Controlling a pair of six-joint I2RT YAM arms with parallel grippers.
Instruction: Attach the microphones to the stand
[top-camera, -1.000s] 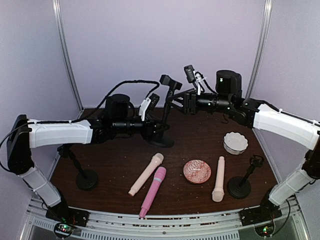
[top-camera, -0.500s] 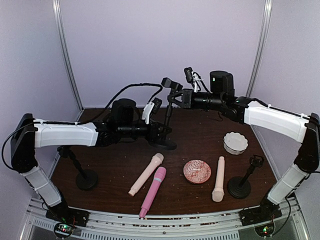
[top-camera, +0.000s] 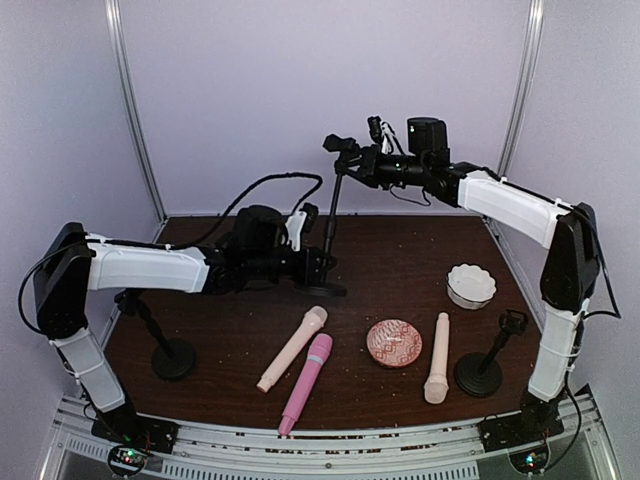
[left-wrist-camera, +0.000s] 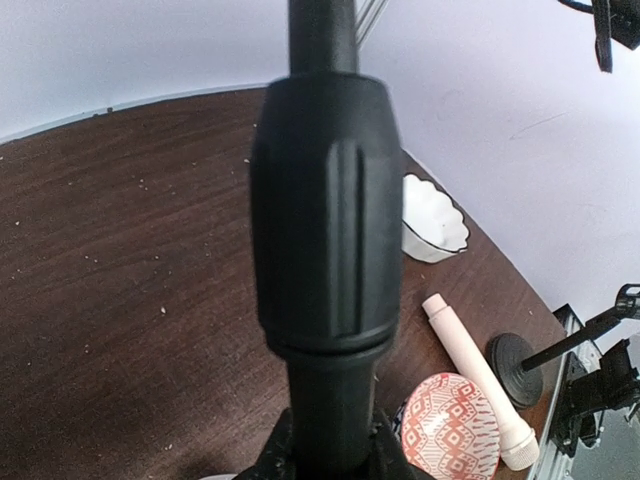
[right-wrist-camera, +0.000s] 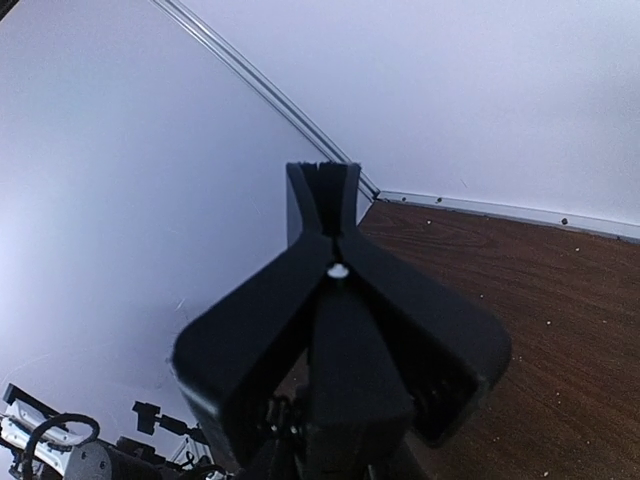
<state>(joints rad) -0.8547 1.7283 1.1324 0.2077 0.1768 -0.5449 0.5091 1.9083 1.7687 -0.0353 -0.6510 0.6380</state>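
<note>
Change this second is all on the middle stand (top-camera: 332, 215), so near to far. My left pincer (top-camera: 318, 262) has crept in over the bench (top-camera: 400, 270) and is clamped low on the pole, just under the fat collar (left-wrist-camera: 325, 215). Higher and further back, my right pincer (top-camera: 358, 160) was half open a moment ago and has now snapped tight on the clip (top-camera: 343, 147) at the top. My read: pole steadied, clip being readied, nothing loaded yet.

All three mics lie flat near the front edge. The pink mic (top-camera: 306, 383) is nearest, with a cream mic (top-camera: 292, 349) just beside it. The other cream mic (top-camera: 437, 357) is off right, past the patterned dish (top-camera: 394, 343). They're slim smooth plastic with rounded heads, so probably slippery.
</note>
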